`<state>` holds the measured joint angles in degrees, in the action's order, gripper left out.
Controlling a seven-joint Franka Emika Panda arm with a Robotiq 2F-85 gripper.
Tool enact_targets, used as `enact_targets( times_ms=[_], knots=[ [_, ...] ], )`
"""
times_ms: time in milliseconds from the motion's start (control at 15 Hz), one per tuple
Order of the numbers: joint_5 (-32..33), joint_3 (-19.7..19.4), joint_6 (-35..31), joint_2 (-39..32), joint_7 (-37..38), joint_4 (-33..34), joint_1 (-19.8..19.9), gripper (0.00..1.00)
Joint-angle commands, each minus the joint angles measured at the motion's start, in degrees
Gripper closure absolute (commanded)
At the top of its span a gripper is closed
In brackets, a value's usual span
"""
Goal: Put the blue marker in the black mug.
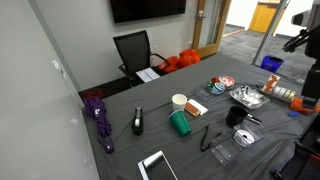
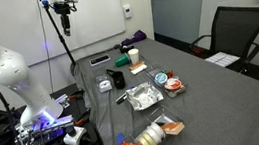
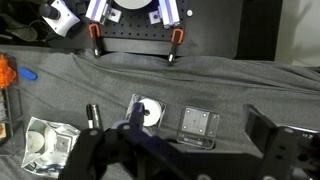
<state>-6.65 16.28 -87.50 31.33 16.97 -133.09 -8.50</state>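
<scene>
The black mug (image 1: 236, 115) stands on the grey-clothed table between crumpled foil and a CD case; it also shows in the other exterior view (image 2: 116, 80). A small blue object that looks like the blue marker (image 3: 28, 75) lies by orange items near the table edge, also in an exterior view (image 1: 296, 113). My gripper (image 3: 200, 138) is open and empty, high above a clear plastic case, well away from both marker and mug.
A green cup (image 1: 180, 123) and a white paper cup (image 1: 179, 101) stand mid-table. Crumpled foil (image 3: 48, 145), a CD case (image 3: 148, 112) and a clear case (image 3: 198, 125) lie below me. A purple umbrella (image 1: 98, 115) lies at one end. A black chair (image 1: 133, 50) stands beyond.
</scene>
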Motion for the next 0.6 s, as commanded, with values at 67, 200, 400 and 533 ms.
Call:
enact_targets(
  times_ms=[67,200,400,533],
  knots=[
    [-0.13,-3.58,-1.42,3.68,-3.63,-2.18,0.01,0.00],
    [-0.90,-2.89,-10.30,1.52,-3.44,-6.02,-0.03,0.00],
    [-1.13,-5.20,-20.24,1.49,-5.75,-11.34,0.39,0.00],
    [-1.12,-6.90,-26.46,0.98,-7.73,-14.41,0.61,0.00]
  ],
)
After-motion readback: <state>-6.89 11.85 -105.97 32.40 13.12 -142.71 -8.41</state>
